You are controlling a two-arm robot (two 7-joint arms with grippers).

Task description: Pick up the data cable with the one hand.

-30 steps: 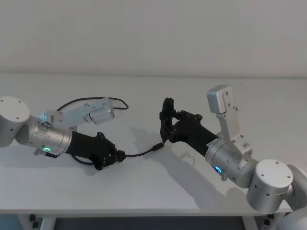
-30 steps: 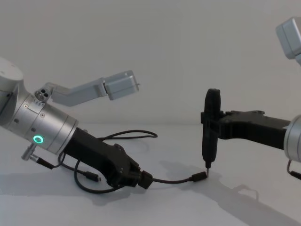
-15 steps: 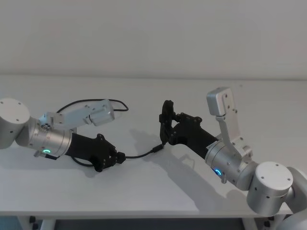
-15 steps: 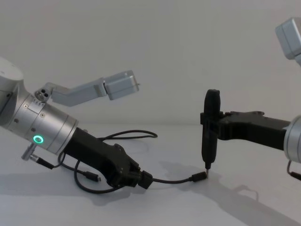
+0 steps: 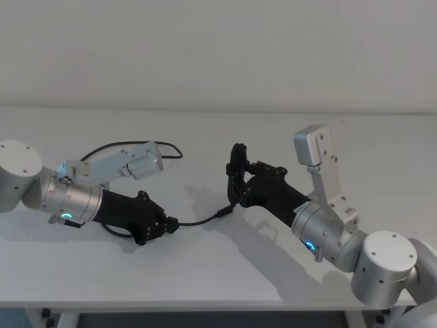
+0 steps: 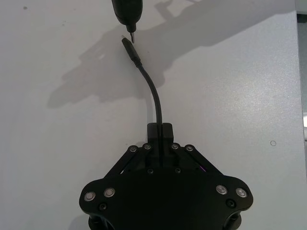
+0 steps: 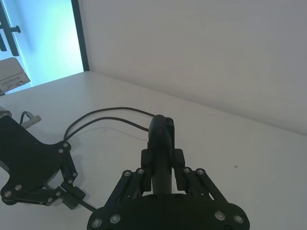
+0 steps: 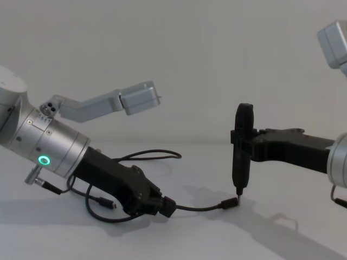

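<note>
1. Pinching the data cable [image 6: 156, 103] a short way back from one plug, the left gripper [image 5: 171, 223] has its jaws closed together on the cord; in the left wrist view the cable comes straight out from between the fingertips [image 6: 159, 129].

2. Past the grip, a short free length arcs across the table [image 5: 218, 273] towards its middle and ends in a plug [image 8: 230, 203] lying low at the surface; I cannot tell whether the plug rests on it.

3. Behind the gripper, the rest of the cable loops back under the silver left arm [image 8: 46, 143] towards the table's far left part, with its other plug [image 8: 107, 203] lying on the surface beside the gripper's body.

4. The right gripper [image 7: 160, 170] is closed on a slim black tool [image 8: 241, 146], held upright near the table's middle, its thin tip [image 6: 132, 37] just beside the free plug, seemingly not touching it.

5. Judgement: the grasp looks made, with the lift to follow.

6. Risks: 
   - The hold is near one end, so most of the cable would hang to one side and might slide through the fingers.
   - The trailing loop might drag or snag beneath the left arm.
   - The free plug could swing into the tool tip, since they are so close.
</note>
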